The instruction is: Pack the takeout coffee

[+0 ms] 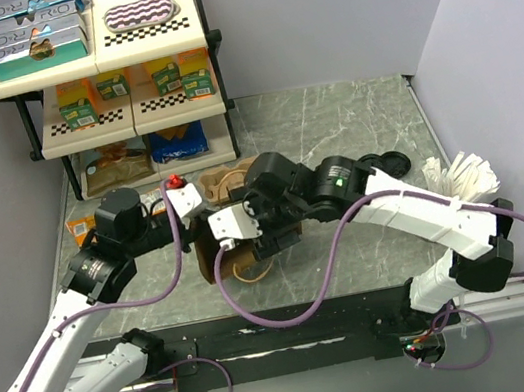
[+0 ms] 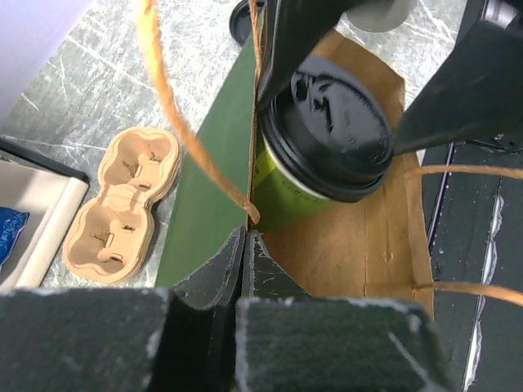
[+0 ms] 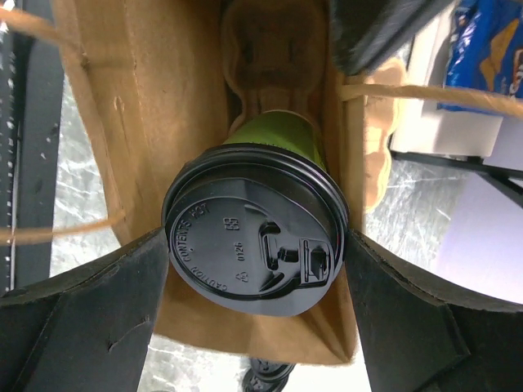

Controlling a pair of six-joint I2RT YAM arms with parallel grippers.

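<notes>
Now my right tool (image 3: 257,265) clasps the takeout coffee (image 3: 249,237), axis aimed into the paper bag (image 3: 167,106) my left tool (image 2: 243,265) pinches.

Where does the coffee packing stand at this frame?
Done: the black lid is on the takeout coffee. In hand: the right hand grips it inside the paper bag, while the left hand pinches the bag's edge. Left: release the cup, withdraw.

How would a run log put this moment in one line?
left pincer: shut on paper bag rim | right pincer: holds lidded takeout coffee inside bag | release: not yet
</notes>
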